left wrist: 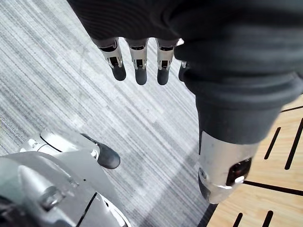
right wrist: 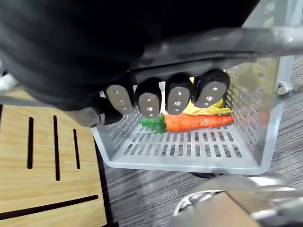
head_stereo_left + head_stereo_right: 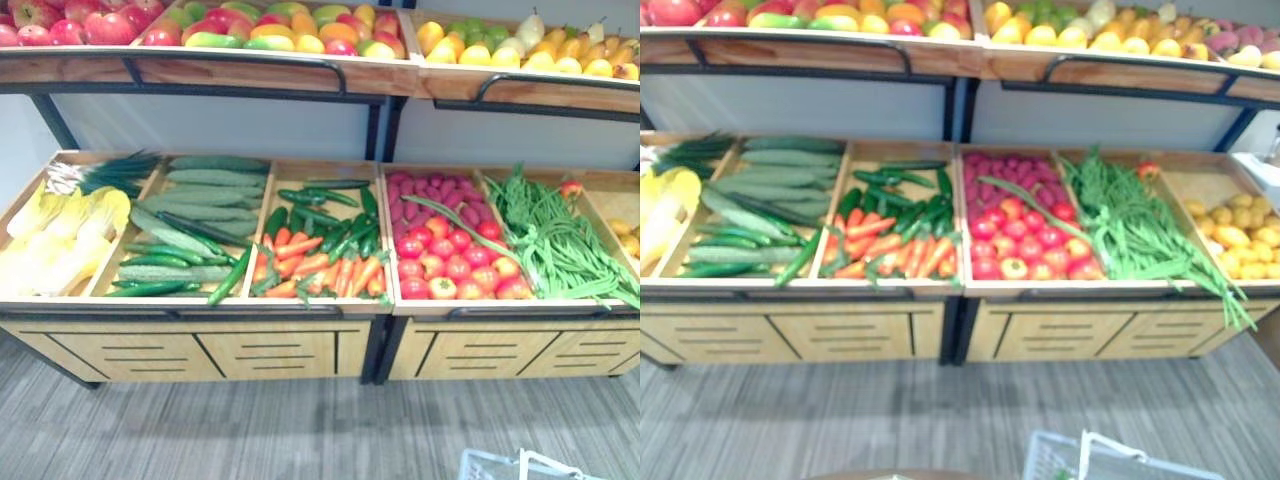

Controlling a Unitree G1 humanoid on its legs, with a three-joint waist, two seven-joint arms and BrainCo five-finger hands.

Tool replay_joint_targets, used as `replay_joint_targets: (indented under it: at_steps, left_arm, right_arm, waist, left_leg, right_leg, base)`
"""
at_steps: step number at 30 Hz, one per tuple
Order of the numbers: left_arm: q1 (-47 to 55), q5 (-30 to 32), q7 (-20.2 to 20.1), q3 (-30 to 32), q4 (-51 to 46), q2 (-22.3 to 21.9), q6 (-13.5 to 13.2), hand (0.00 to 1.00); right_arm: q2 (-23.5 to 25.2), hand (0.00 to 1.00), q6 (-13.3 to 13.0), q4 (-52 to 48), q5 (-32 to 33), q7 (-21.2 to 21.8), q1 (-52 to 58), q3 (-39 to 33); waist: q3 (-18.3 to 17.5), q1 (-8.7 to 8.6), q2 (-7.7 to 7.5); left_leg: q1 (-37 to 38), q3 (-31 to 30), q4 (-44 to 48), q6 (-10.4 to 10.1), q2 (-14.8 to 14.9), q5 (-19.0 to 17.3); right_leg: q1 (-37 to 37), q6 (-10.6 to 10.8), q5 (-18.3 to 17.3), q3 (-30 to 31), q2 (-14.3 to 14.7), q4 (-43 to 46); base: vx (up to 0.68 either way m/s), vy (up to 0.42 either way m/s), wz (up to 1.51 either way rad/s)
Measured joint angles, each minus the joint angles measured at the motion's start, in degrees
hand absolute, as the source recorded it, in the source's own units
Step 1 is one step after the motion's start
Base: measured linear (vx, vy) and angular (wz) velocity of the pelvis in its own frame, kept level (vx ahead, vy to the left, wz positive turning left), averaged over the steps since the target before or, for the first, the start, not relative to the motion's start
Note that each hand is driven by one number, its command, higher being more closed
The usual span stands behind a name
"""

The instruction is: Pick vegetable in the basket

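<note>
The right hand [image 2: 165,97] has its fingers curled round the grey handle [image 2: 227,40] of the pale slotted basket [image 2: 189,161]. A carrot [image 2: 199,122] lies flat on the basket's bottom, with a yellow leafy vegetable [image 2: 208,109] touching it. The left hand [image 1: 137,56] hangs with fingers straight and slightly apart over the grey floor [image 1: 61,94], beside the wooden stand [image 1: 265,189]. More carrots [image 3: 320,268] fill the front of a middle bin on the stand.

A wooden stand [image 3: 280,352] holds cucumbers [image 3: 195,215] at left, carrots [image 3: 320,272] near green peppers [image 3: 325,215] mid-stand, and tomatoes [image 3: 450,260] and green beans [image 3: 550,235] at right. A pale basket [image 3: 500,465] sits nearest.
</note>
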Motion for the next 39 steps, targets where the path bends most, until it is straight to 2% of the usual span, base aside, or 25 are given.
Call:
replay_joint_targets:
  at_steps: [4,7,10,12,13,14,18,19,21,22,23,24,25,26,27,28,29,30,31,32,33,34,37,38,39]
  left_arm:
    - [-1.15,-9.32,-1.96,-5.98,3.69,2.02,-1.39,0.00]
    - [-1.41,-9.81,-3.27,-10.83,5.33,3.93,-2.24,0.00]
    - [-1.37,-10.19,-3.35,-14.62,5.72,5.09,-2.26,0.00]
    - [-1.57,-10.10,-3.42,-16.14,6.44,5.68,-2.35,0.00]
    - [-1.66,-10.04,-3.51,-17.68,6.82,6.13,-2.33,0.00]
    - [-2.08,-10.26,-5.23,-21.22,8.05,7.16,-2.31,0.00]
    - [-3.18,-10.29,-6.29,-20.93,9.37,7.41,-2.22,0.00]
    - [-4.22,-10.49,-6.56,-19.64,9.77,7.59,-2.11,0.00]
    - [-4.57,-8.88,-5.62,-20.70,8.65,7.90,-2.17,0.00]
    - [-4.70,-8.07,-5.30,-20.15,8.33,8.28,-2.19,0.00]
    - [-5.08,-6.58,-4.81,-18.94,8.64,8.06,-2.32,0.00]
    - [-6.20,-5.39,-4.56,-16.61,7.49,7.21,-2.84,0.00]
    - [-6.71,-5.02,-4.59,-16.00,7.09,6.67,-3.48,0.00]
    - [-6.74,-5.04,-4.59,-16.00,6.89,6.69,-3.50,0.00]
    - [-6.68,-5.06,-4.51,-16.13,6.90,6.84,-3.35,0.00]
    - [-6.62,-5.04,-4.43,-16.79,6.92,6.98,-3.31,0.00]
    - [-6.82,-5.06,-4.39,-18.06,7.06,7.32,-2.94,0.00]
    - [-7.20,-5.15,-4.43,-18.75,7.23,7.63,-2.90,0.00]
    - [-7.95,-5.20,-4.46,-19.28,7.63,8.23,-2.83,0.00]
    - [-8.78,-5.15,-4.56,-21.02,8.47,8.45,-2.23,0.00]
    - [-9.32,-5.04,-4.62,-22.36,8.78,8.51,-2.13,0.00]
    - [-10.49,-4.92,-4.69,-23.97,8.73,8.22,-2.13,0.00]
    - [-12.23,-4.54,-5.28,-26.22,8.12,6.36,-2.21,0.00]
    - [-12.31,-4.57,-5.60,-26.22,7.58,6.22,-2.16,0.00]
    - [-12.38,-4.64,-5.81,-26.16,7.40,6.39,-2.18,0.00]
  right_arm:
    - [-0.19,1.00,-0.03,2.33,0.27,-0.86,-0.15,0.66]
    - [-0.79,1.00,-0.03,3.89,0.35,-0.92,-0.85,3.79]
    - [-1.63,1.00,0.06,4.29,0.24,-0.94,-1.20,6.15]
    - [-1.92,1.00,0.06,4.47,0.04,-0.95,-1.30,6.92]
    - [-2.12,1.00,0.06,4.48,-0.05,-0.97,-1.39,7.83]
    - [-2.97,1.00,0.03,4.49,0.27,-1.11,-1.80,9.03]
    - [-3.51,1.00,0.06,4.18,1.08,-1.07,-2.11,8.65]
    - [-2.96,1.00,-0.12,0.77,1.07,-1.04,-1.81,9.10]
    - [-1.96,1.00,-2.64,-5.20,0.96,-1.44,-1.85,11.86]
    - [-1.77,1.00,-3.27,-6.94,0.97,-1.62,-1.94,12.94]
    - [-1.88,1.00,-4.04,-8.16,1.93,-1.88,-2.96,13.44]
    - [-1.80,1.00,-3.16,-7.68,3.60,-2.20,-3.63,12.54]
    - [-1.83,1.00,-2.80,-6.65,5.08,-2.43,-3.37,12.27]
    - [-1.93,1.00,-2.80,-5.78,5.41,-2.59,-3.33,12.29]
    - [-2.50,1.00,-2.70,-4.03,6.78,-2.96,-3.34,12.35]
    - [-2.98,1.00,-2.53,-2.97,7.24,-3.24,-3.74,12.43]
    - [-2.73,1.00,-2.11,-1.59,7.80,-3.34,-4.13,12.44]
    - [-2.39,1.00,-2.05,-0.65,7.88,-3.31,-3.85,12.39]
    - [-1.67,1.00,-1.70,-0.27,7.94,-3.32,-3.45,12.31]
    - [-1.96,1.00,-1.12,0.53,7.98,-3.30,-3.37,12.23]
    - [-2.47,1.00,-0.92,1.67,7.90,-3.32,-3.49,12.15]
    - [-2.91,1.00,-0.44,2.20,7.64,-3.33,-3.54,11.20]
    - [-3.26,1.00,1.35,4.23,6.72,-3.49,-3.47,9.83]
    - [-3.23,1.00,1.67,4.42,6.69,-3.26,-3.34,9.22]
    - [-2.41,1.00,1.72,4.41,6.68,-3.30,-3.35,8.40]
  waist:
    - [-0.18,-0.40,0.18]
    - [-0.15,-1.35,0.35]
    - [0.21,-1.51,0.65]
    - [0.59,-1.52,0.34]
    - [0.66,-1.53,0.48]
    - [1.41,-1.85,1.07]
    - [3.31,-3.58,1.51]
    - [4.83,-3.20,1.24]
    - [6.60,-3.01,-0.39]
    - [7.30,-3.38,-0.97]
    - [9.10,-3.22,0.66]
    - [9.81,-3.15,0.80]
    - [10.16,-3.09,1.05]
    - [10.41,-3.12,0.96]
    - [10.34,-3.10,0.81]
    - [10.31,-3.08,0.72]
    - [10.41,-3.38,0.81]
    - [10.41,-3.41,0.64]
    - [10.85,-3.32,-0.44]
    - [11.05,-3.26,0.13]
    - [11.09,-3.35,0.08]
    - [11.28,-3.31,0.86]
    - [10.96,-3.64,1.68]
    - [10.83,-4.00,1.90]
    - [10.91,-4.74,1.64]
  left_leg:
    - [0.01,-1.14,0.31,0.21,-0.35,0.45]
    - [0.44,-1.40,0.31,0.21,-0.49,0.31]
    - [0.82,-1.25,0.31,0.12,-0.44,0.19]
    - [1.12,-1.15,0.32,-0.23,-0.35,-0.06]
    - [1.31,-0.83,0.32,-0.45,-0.25,-0.22]
    - [2.05,2.03,2.29,-0.97,0.40,-1.87]
    - [2.96,3.63,4.27,-1.09,0.52,-3.24]
    - [2.50,6.71,7.79,-0.31,1.20,-4.89]
    - [0.79,17.04,14.90,0.46,1.83,-10.44]
    - [0.83,20.29,15.89,1.30,1.94,-11.09]
    - [2.43,27.42,15.60,2.92,4.09,-10.93]
    - [3.14,32.82,15.72,3.04,5.39,-11.01]
    - [3.93,35.62,15.55,2.96,6.43,-10.83]
    - [5.00,37.71,15.10,3.03,6.57,-10.38]
    - [6.02,41.76,15.00,2.62,6.66,-9.87]
    - [6.15,44.78,15.54,2.63,6.94,-9.86]
    - [6.78,47.71,16.21,2.41,7.64,-9.73]
    - [7.17,49.22,16.43,2.00,7.75,-9.49]
    - [8.18,50.95,16.64,1.56,7.39,-9.01]
    - [8.14,51.38,14.88,1.88,6.84,-8.03]
    - [8.18,51.27,13.03,2.10,5.94,-7.13]
    - [8.06,51.19,11.20,1.60,5.37,-6.21]
    - [8.77,50.45,8.78,1.17,5.39,-4.10]
    - [8.84,50.48,9.55,1.12,5.93,-4.06]
    - [8.46,50.32,13.03,1.26,7.78,-4.30]
  right_leg:
    - [0.70,0.51,0.37,-0.56,0.14,-0.09]
    - [1.23,0.59,0.42,-0.70,0.14,-0.69]
    - [1.49,0.61,0.42,-0.42,0.23,-0.77]
    - [1.70,0.63,0.40,-0.24,0.31,-0.79]
    - [1.67,0.64,0.38,0.17,0.40,-0.81]
    - [0.87,0.44,-0.16,3.19,0.80,-0.22]
    - [0.16,0.77,-0.26,5.18,0.80,2.27]
    - [-2.78,0.82,-0.34,9.18,0.89,6.36]
    - [-11.22,1.63,0.85,20.66,2.50,11.86]
    - [-12.41,1.98,3.09,22.82,2.75,11.09]
    - [-11.37,0.10,10.75,21.58,4.68,4.84]
    - [-13.88,-7.81,2.73,7.60,4.11,15.06]
    - [-14.00,-10.49,-4.13,-1.25,2.68,23.79]
    - [-13.30,-9.93,-7.29,-6.47,1.07,28.23]
    - [-11.04,-9.32,-11.08,-13.27,-2.23,33.28]
    - [-10.36,-9.09,-12.98,-15.40,-4.40,36.38]
    - [-10.02,-7.75,-14.52,-15.33,-6.14,38.76]
    - [-9.69,-7.44,-14.47,-14.74,-6.69,38.50]
    - [-8.94,-5.95,-14.81,-13.25,-5.43,35.85]
    - [-7.53,-6.22,-14.96,-11.74,-2.09,29.96]
    - [-6.39,-6.20,-14.96,-10.27,0.00,24.86]
    - [-5.68,-5.70,-13.97,-8.77,2.07,20.10]
    - [-3.48,-6.02,-10.69,-6.63,5.75,12.59]
    - [-2.77,-5.67,-10.38,-6.55,6.24,11.00]
    - [-2.10,-5.23,-10.02,-6.63,6.55,9.36]
  base:
    - [0.08,-0.003,0.09]
    - [0.03,-0.002,0.05]
    - [0.00,-0.001,-0.02]
    - [-0.01,-0.004,-0.03]
    - [-0.06,-0.022,-0.63]
    - [-0.06,-0.022,-0.68]
    - [-0.02,0.003,-0.41]
    - [-0.06,0.065,-1.54]
    - [-0.11,0.081,-2.47]
    - [-0.20,0.039,-2.68]
    - [-0.24,0.016,-2.59]
    - [-0.26,0.012,-2.48]
    - [-0.15,0.033,-1.71]
    - [-0.11,0.028,-1.55]
    - [-0.11,-0.017,-1.57]
    - [-0.12,-0.086,-1.79]
    - [-0.08,-0.115,-1.36]
    - [-0.01,-0.126,-1.27]
    - [-0.07,-0.202,-1.17]
    - [-0.10,-0.209,-1.19]
    - [-0.16,-0.231,-1.11]
    - [-0.12,-0.120,-0.78]
    - [-0.15,-0.100,-0.51]
    - [-0.16,-0.094,-0.22]
    - [-0.13,-0.059,-0.05]
